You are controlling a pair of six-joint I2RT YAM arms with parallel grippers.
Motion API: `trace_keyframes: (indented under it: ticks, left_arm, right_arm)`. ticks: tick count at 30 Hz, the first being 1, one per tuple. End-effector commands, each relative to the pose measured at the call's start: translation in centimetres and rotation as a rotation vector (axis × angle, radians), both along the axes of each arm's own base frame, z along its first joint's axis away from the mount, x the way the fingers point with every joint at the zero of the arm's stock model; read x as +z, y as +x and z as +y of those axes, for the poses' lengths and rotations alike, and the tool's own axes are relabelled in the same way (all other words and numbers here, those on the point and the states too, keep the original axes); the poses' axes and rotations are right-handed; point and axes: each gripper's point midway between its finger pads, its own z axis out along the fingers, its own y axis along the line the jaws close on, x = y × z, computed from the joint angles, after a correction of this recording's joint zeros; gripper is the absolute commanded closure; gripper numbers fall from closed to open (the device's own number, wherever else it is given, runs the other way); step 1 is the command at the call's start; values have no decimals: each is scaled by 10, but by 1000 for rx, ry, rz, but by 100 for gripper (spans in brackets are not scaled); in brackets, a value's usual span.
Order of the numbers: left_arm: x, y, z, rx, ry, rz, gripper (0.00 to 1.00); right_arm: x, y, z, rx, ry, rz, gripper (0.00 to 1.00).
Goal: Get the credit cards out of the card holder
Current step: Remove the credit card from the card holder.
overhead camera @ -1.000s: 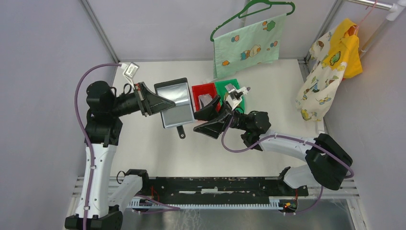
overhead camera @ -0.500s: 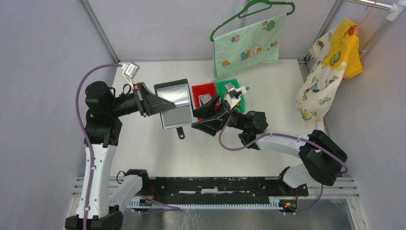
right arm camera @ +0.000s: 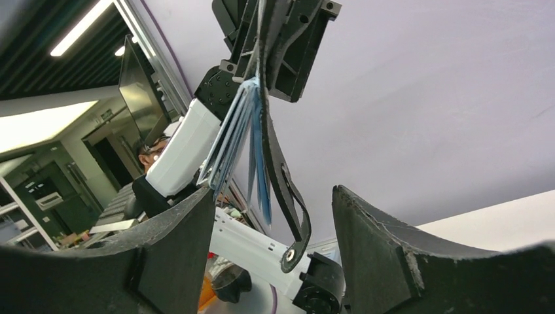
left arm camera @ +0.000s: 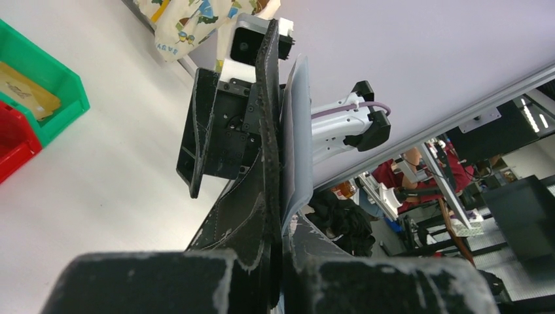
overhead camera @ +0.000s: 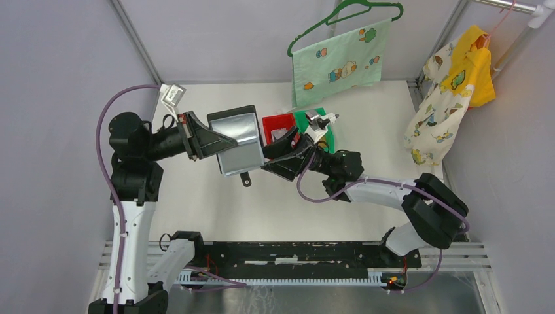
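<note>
A white table point(overhead camera: 366, 124) fills the floor of a grey-walled booth, with a green printed cloth point(overhead camera: 337, 62) on a hanger at the back and yellow garments point(overhead camera: 474, 65) on a rail at the right. A red bin point(overhead camera: 278, 123) and a green bin point(overhead camera: 302, 118) sit side by side, both partly covered by the right arm.

The card holder point(overhead camera: 237, 140) hangs open above the table with its grey lining facing up. The credit cards point(right arm camera: 232, 140) show only as fanned thin edges, and their number cannot be told.

The left gripper point(overhead camera: 219, 140) is clamped tight on the holder's left edge. The right gripper point(overhead camera: 268, 162) stands wide apart at the holder's right edge, gripping nothing.
</note>
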Motion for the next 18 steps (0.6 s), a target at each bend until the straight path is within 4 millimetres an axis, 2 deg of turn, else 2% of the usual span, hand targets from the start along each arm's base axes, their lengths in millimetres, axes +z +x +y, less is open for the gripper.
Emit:
trace_keyframes:
  ticks: [1,10,18]
  left_arm:
    - [12,-22,-1,-62,21,-103,98]
    - [-3,-21,1,-59,68,-122,98]
    - [-10,-15,2,-48,95,-145,98]
  right_arm:
    - [30,8,-7,6,111,55,30]
    - [45,11,-12,-5,184,112,27]
    - [37,4,3,59,161,165,28]
